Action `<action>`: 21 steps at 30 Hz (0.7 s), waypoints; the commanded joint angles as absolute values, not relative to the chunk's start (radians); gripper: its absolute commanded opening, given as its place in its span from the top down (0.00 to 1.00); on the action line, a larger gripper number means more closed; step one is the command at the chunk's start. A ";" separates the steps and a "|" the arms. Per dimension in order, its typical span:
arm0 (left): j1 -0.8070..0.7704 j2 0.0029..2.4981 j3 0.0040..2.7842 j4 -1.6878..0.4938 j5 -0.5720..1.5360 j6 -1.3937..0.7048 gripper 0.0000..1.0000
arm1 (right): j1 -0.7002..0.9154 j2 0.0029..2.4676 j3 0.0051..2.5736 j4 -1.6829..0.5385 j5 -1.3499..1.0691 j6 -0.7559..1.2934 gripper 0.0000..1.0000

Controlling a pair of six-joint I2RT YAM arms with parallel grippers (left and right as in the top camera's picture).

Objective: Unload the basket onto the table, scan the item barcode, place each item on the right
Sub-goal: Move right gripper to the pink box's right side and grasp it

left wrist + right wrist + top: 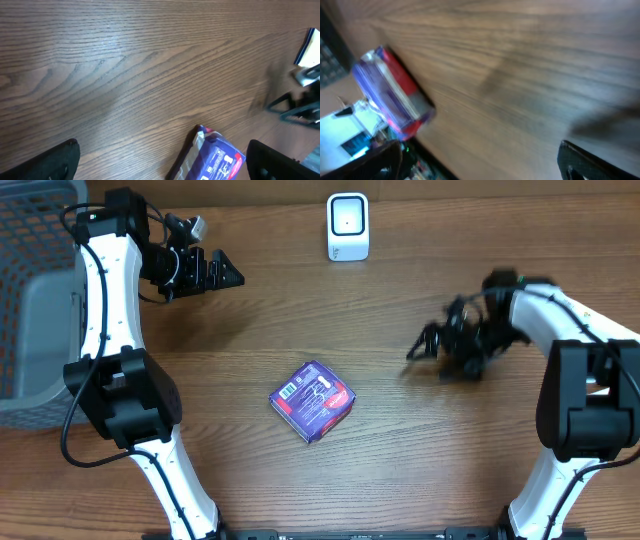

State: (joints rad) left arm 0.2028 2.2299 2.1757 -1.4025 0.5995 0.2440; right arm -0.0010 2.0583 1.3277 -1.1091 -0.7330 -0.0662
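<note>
Leaves purple box (312, 400) barcode-up mid-table, untouched, with left gripper (228, 272) and right gripper (420, 345) fingers spread apart, presumably ready for pickup.

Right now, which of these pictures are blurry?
Overhead: sharp on the box, but the right gripper is a smear. Left wrist: table grain crisp, box edge slightly soft. Right wrist: streaked all over, box blurred.
</note>
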 commanded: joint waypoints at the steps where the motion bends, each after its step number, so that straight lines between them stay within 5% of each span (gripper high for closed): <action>1: 0.201 2.214 2.198 -1.402 0.618 0.273 0.00 | 0.007 2.055 1.160 -0.986 -0.927 -0.084 0.00; 5: 0.202 2.214 2.198 -1.401 0.618 0.273 0.00 | 0.008 2.055 0.991 -0.741 -1.121 -0.026 0.00; 11: 0.201 2.214 2.198 -1.402 0.618 0.261 0.00 | 0.094 2.055 0.810 -0.368 -1.093 0.272 0.00; 21: 0.201 2.214 2.198 -1.402 0.617 0.255 0.00 | 0.323 2.055 0.906 -0.402 -0.854 0.481 0.00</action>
State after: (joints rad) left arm 0.2024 2.2299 2.1757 -1.4017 0.5999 0.2432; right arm 0.2874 1.9827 0.9203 -0.3599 -1.1305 0.3702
